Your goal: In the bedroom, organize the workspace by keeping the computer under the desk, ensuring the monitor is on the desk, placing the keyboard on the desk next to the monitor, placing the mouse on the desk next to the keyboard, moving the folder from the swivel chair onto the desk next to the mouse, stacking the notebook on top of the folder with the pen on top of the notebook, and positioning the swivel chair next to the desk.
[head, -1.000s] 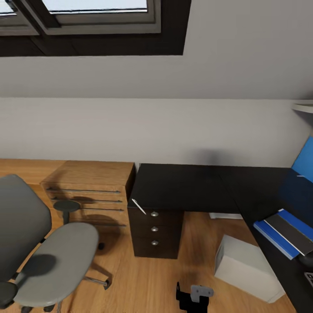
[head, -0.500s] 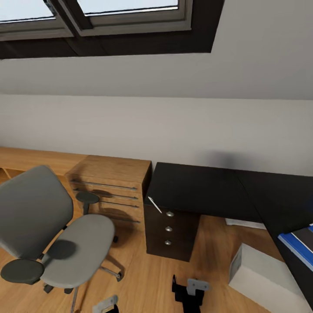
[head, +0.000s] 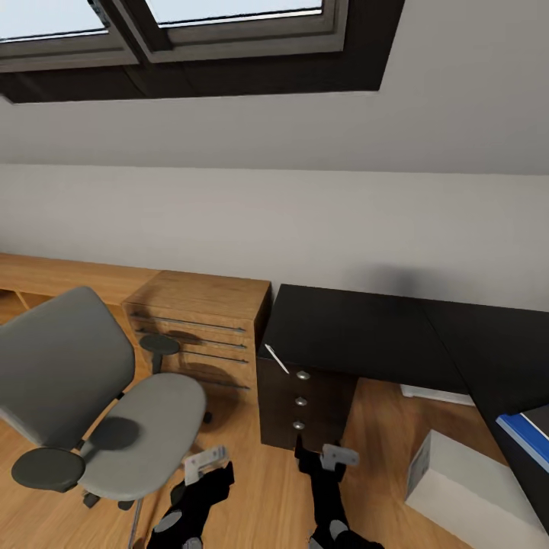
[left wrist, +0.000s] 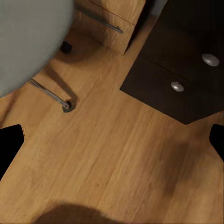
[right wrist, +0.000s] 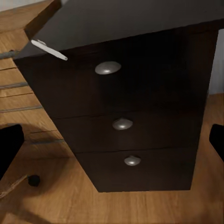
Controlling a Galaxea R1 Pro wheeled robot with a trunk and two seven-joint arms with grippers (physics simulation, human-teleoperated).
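The L-shaped desk (head: 358, 335) is seen against the white wall, its glossy black worktop bare on the near wing, with a drawer stack (head: 305, 404) of three round silver knobs set under the left end. A white pen (head: 276, 358) is laid at the front left corner of the worktop, overhanging the edge above the top knob; the same pen (right wrist: 49, 50) is shown in the right wrist view. The swivel chair (head: 99, 404) is placed on the wood floor (head: 252, 488) left of the desk, its seat empty, with a strip of open floor kept between its base and the drawers. A low light-wood cabinet (head: 202, 324) is set just left of the desk, with a narrow gap between them. The computer (head: 469, 488) is seen on the floor beneath the right wing, near the desk's inner corner. The blue edge of the folder (head: 524, 438) is visible on the worktop at the far right. The left gripper (head: 206, 465) and right gripper (head: 320, 457) are held low over open floor before the drawers, touching nothing; in each wrist view the fingers are spread wide apart and nothing is held.
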